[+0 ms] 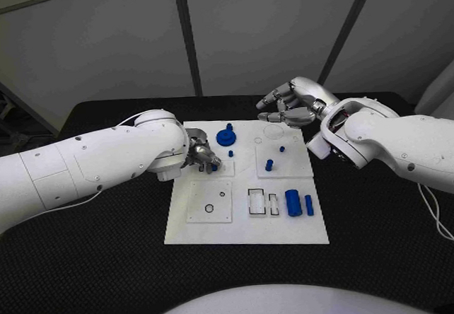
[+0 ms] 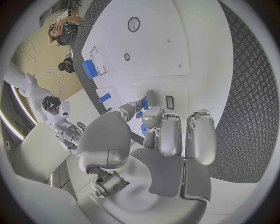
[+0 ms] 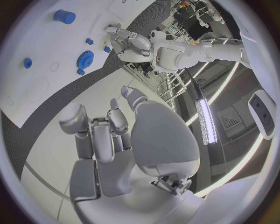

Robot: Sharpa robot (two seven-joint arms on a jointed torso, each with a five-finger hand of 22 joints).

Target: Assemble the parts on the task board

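Left hand pinches a small blue peg at the task board: seat it square, slowly. Right hand curled, holding nothing.

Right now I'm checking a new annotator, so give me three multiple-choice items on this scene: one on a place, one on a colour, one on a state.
1. Where is the blue gear?
A. on the far part of the task board
B. off the board on the black table
C. in the right hand

2. What colour are the two cylinders lying at the board's near right?
A. red
B. blue
C. yellow

3. What is the right hand doing?
A. pressing down on the board
B. hanging past the board's far edge, holding nothing
C. gripping the gear

Answers:
1. A: the head view shows the gear on the white plate near its far edge.
2. B: both lie blue beside the rectangular slots.
3. B: its fingers are curled in, and both the head view and the right wrist view show nothing in them.
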